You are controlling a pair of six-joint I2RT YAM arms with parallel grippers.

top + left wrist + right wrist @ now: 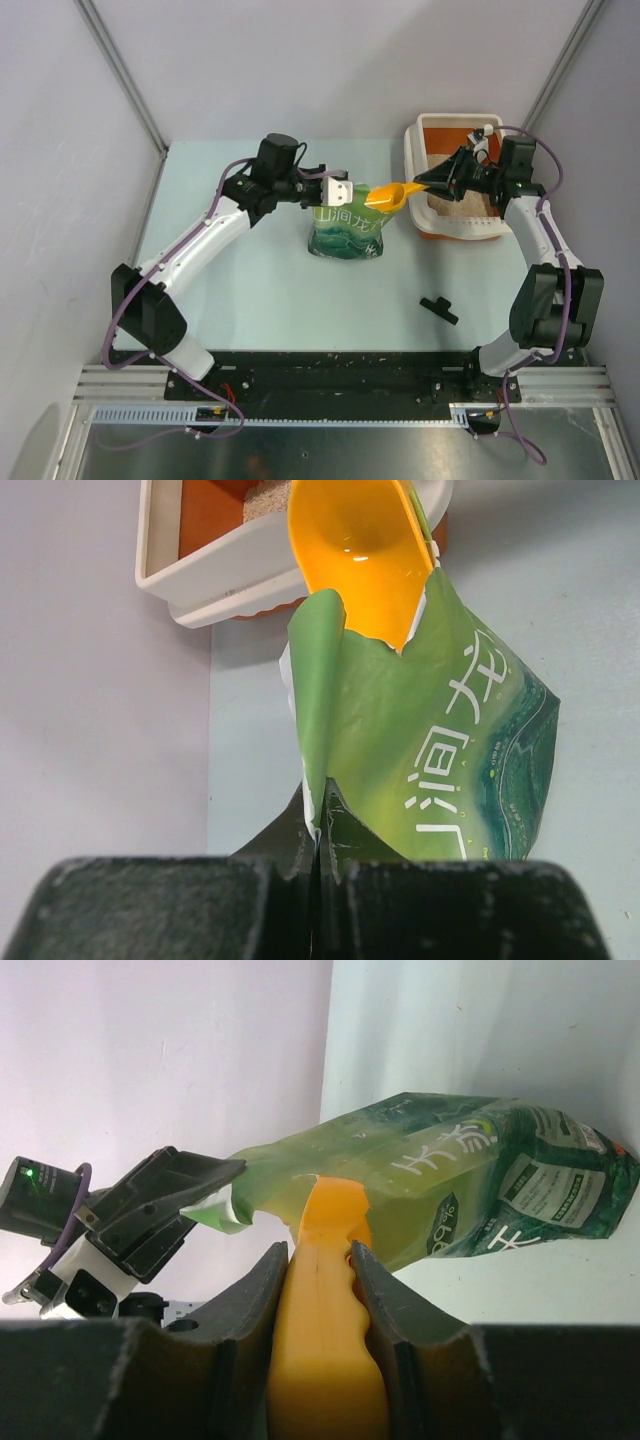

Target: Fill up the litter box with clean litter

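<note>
Our left tool [318, 825] is clenched tight on the upper edge of the green bag [450, 750], pinching one flap of its torn-open mouth. The bag stands on the pale tabletop [260, 290], near the middle, with its printed face toward the arms. Our right tool [318, 1260] grasps the handle of the yellow scoop [390, 195], one finger on each side of it. The scoop reaches leftward, so that its bowl sits right at the bag's open mouth. From the left wrist, the inside of the bowl looks bare, though we cannot be sure, since glare covers part of it.

The litter box [411, 150] sits at the far right of the tabletop, just beyond the bag and under our right arm. A layer of pale litter [265, 498] lies on its floor, with the orange walls showing above it. A small black part [438, 308] lies on the tabletop nearer the arm bases, well apart from the bag.
</note>
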